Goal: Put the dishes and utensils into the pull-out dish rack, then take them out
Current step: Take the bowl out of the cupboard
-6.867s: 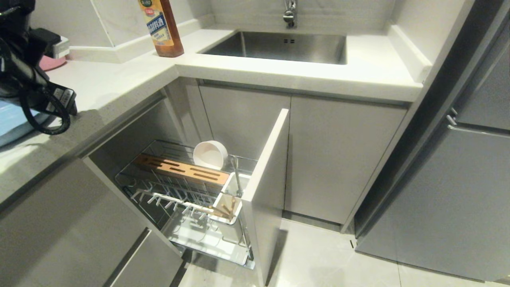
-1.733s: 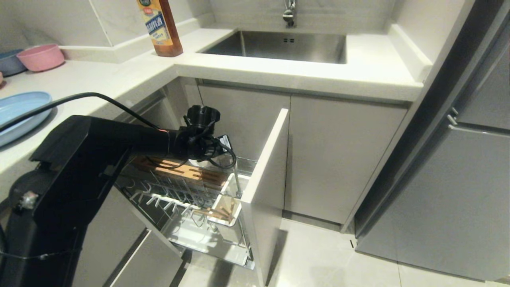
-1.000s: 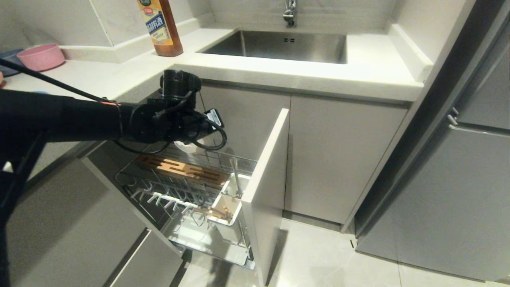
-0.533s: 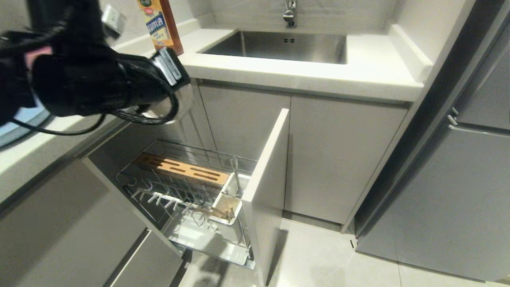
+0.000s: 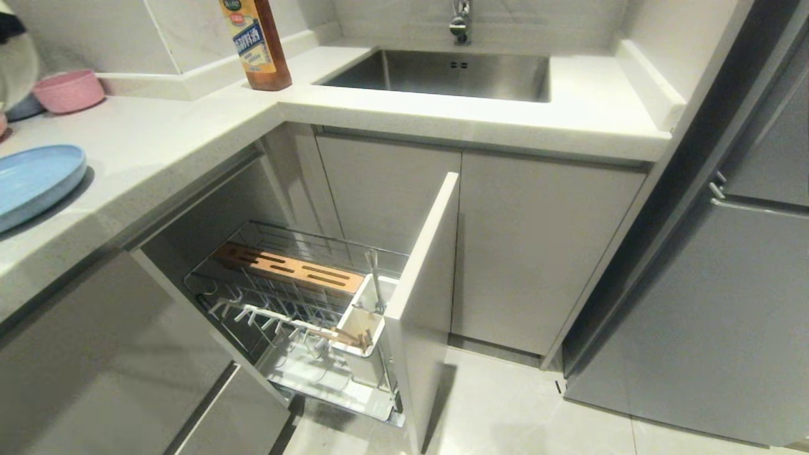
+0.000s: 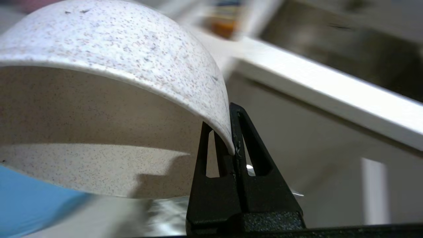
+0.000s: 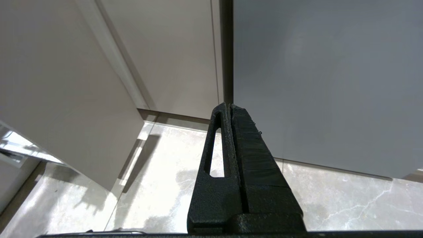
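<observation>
The cream-white bowl (image 6: 109,99) hangs by its rim in the closed left gripper (image 6: 233,145), above the countertop's (image 5: 158,139) left edge, close over the light-blue plate (image 5: 35,183), with the pull-out dish rack (image 5: 297,303) well apart below.

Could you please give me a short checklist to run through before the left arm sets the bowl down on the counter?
1. Grip: left gripper is shut on the rim of the cream-white bowl: ok.
2. Bowl out of the pull-out dish rack: ok.
3. Landing spot: bare counter between the light-blue plate and the bottle: ok.
4. Clearance to the pink bowl: cannot tell.
5. Spoon and chopsticks are in the utensil cup, undisturbed: ok.
6. Right gripper shut, empty, held roughly level: ok.
</observation>
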Motion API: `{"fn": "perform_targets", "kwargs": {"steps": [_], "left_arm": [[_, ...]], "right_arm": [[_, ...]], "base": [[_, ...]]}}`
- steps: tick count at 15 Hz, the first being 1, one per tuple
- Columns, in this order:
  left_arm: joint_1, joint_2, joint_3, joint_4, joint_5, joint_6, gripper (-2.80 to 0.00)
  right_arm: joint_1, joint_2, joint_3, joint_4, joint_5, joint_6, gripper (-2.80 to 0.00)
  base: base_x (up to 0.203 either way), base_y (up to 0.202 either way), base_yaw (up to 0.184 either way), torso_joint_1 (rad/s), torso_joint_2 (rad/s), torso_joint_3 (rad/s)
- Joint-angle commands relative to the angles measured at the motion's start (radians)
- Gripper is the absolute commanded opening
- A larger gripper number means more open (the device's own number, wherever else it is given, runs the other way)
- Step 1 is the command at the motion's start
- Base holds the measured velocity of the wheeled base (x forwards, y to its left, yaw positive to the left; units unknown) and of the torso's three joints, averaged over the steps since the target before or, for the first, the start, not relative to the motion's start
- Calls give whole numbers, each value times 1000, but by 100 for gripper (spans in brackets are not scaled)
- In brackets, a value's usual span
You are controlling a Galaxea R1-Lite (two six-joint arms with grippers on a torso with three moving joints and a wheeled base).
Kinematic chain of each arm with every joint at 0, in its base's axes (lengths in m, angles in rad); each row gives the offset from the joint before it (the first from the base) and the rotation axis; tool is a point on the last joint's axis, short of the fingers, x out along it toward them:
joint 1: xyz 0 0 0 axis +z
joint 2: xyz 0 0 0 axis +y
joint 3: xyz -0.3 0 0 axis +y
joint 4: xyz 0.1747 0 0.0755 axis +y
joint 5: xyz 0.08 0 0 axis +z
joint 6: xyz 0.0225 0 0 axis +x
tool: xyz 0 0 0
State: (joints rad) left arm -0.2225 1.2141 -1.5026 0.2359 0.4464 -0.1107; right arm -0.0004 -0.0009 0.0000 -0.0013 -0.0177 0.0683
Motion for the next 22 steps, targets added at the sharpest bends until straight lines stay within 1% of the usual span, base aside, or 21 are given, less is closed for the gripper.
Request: {"fn": "perform_targets", "kwargs": {"steps": [1, 2, 3, 4, 6, 7, 9, 10, 11, 12, 17, 19, 22], "left_arm": [[150, -20, -46, 89, -3, 15, -280], [235, -15, -81, 165, -21, 38, -280], [313, -3, -122, 249, -47, 74, -280], [372, 25, -176, 341, -69, 112, -280], [439, 98, -270, 496, -86, 173, -280], [454, 128, -328, 586, -90, 201, -280], [471, 192, -424, 723, -92, 247, -280], [504, 217, -432, 743, -91, 306, -280], [523, 235, -432, 751, -92, 338, -280], [541, 251, -432, 764, -93, 346, -280], [549, 312, -432, 786, -104, 347, -280], [551, 325, -430, 800, -149, 346, -280], [551, 350, -430, 826, -177, 344, -280]], "right_arm": [[0, 1, 0, 0, 1, 1, -280], [0, 1, 0, 0, 0, 1, -280], [0, 1, 0, 0, 1, 1, -280], [0, 1, 0, 0, 1, 1, -280], [0, 1, 0, 0, -1, 1, -280], [0, 1, 0, 0, 1, 1, -280], [0, 1, 0, 0, 1, 1, -280], [0, 1, 0, 0, 1, 1, -280], [0, 1, 0, 0, 0, 1, -280], [0, 1, 0, 0, -1, 1, -280], [0, 1, 0, 0, -1, 1, -280], [0, 1, 0, 0, 1, 1, -280], [0, 1, 0, 0, 1, 1, -280]], "base": [[0, 0, 0, 0, 0, 0], [0, 0, 0, 0, 0, 0], [0, 0, 0, 0, 0, 0], [0, 0, 0, 0, 0, 0], [0, 0, 0, 0, 0, 0], [0, 0, 0, 0, 0, 0], [0, 0, 0, 0, 0, 0], [0, 0, 0, 0, 0, 0], [0, 0, 0, 0, 0, 0], [0, 0, 0, 0, 0, 0], [0, 0, 0, 0, 0, 0], [0, 0, 0, 0, 0, 0], [0, 0, 0, 0, 0, 0]]}}
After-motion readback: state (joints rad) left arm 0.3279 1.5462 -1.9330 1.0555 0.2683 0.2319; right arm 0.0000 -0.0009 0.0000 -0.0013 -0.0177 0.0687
